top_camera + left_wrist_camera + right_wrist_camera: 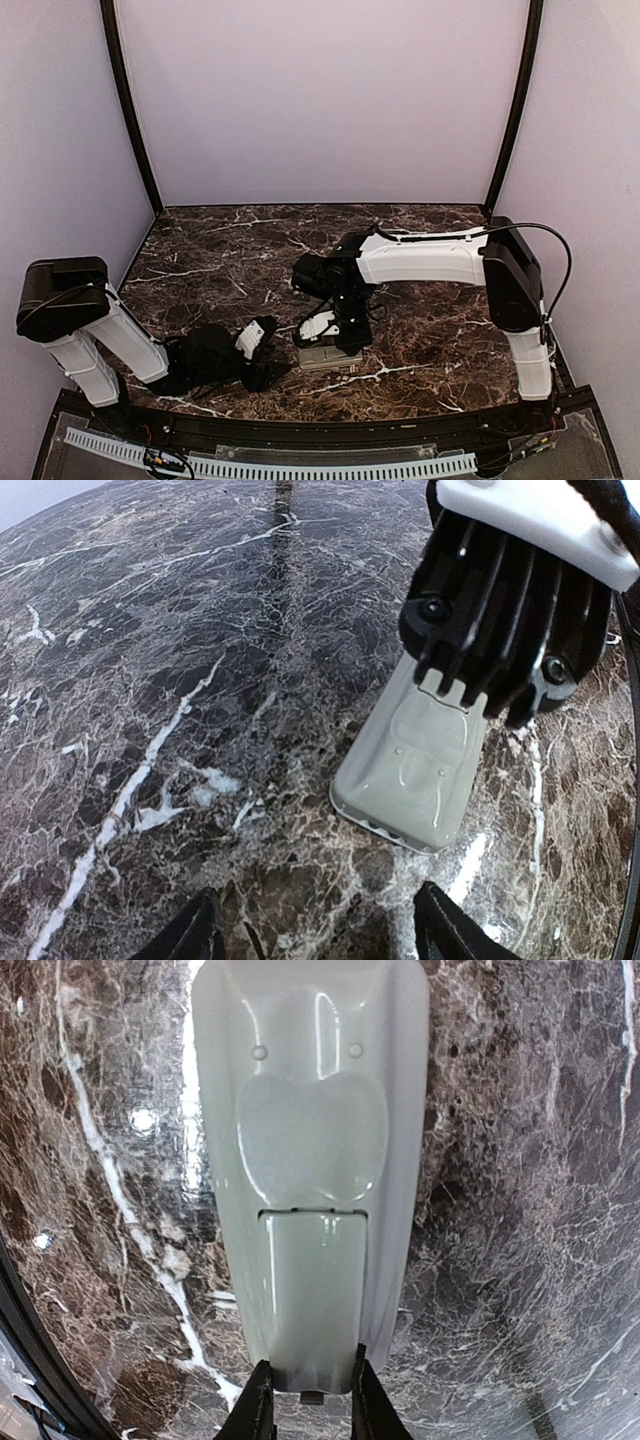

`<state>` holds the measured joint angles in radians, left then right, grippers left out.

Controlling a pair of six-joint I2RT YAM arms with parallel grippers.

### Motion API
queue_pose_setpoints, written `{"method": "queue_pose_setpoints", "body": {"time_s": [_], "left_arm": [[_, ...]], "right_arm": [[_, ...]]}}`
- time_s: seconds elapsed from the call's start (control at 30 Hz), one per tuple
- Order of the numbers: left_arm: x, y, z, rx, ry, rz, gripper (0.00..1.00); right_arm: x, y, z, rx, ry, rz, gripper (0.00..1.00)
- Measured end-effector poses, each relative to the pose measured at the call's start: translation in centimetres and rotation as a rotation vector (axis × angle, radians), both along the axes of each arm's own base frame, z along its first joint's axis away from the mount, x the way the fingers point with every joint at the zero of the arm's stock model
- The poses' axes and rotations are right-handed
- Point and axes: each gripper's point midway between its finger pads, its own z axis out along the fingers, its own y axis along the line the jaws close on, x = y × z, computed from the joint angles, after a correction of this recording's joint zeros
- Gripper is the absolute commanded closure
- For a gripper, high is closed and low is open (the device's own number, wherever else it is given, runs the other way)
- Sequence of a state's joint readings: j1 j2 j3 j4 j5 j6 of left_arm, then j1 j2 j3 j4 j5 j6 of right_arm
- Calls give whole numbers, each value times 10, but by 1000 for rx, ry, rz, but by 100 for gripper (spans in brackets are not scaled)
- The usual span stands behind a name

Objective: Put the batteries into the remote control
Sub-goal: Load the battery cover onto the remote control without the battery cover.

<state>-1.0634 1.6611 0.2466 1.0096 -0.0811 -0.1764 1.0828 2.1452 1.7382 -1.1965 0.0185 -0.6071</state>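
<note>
Remote control back-up on the table, between my two arms.
It lies near the table's front edge, about midway. My right gripper stands over its right end, fingers either side, seemingly touching. My left gripper lies low on its left, just apart.

Dark brown marble worktop, veined white. Pale lilac walls enclose it, with black posts at the back corners and a white slotted strip along the near edge.
</note>
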Motion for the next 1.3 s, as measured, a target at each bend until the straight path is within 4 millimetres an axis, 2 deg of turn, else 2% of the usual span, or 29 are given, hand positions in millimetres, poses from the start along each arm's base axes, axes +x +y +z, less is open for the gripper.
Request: {"method": "queue_pose_setpoints", "body": {"time_s": [0.23, 0.53, 0.63, 0.93, 1.07, 1.2, 1.3], "left_arm": [[-2, -2, -2, -4, 5, -11, 36], [-2, -3, 0, -13, 2, -16, 36], [-1, -4, 2, -20, -1, -16, 36], [-1, -5, 3, -25, -4, -17, 36], [-1, -5, 5, -31, -8, -17, 27], [0, -7, 9, -45, -19, -21, 15], [0, -7, 10, -47, -27, -24, 11]], "right_arm": [[1, 2, -3, -12, 6, -2, 86], [1, 3, -4, -22, 13, -15, 59], [1, 3, -6, -24, 14, -19, 53], [2, 4, -6, -19, 12, -16, 42], [2, 9, -4, 2, 11, -15, 41], [2, 20, 11, 82, 12, -16, 41], [3, 29, 40, 182, 0, -21, 42]]}}
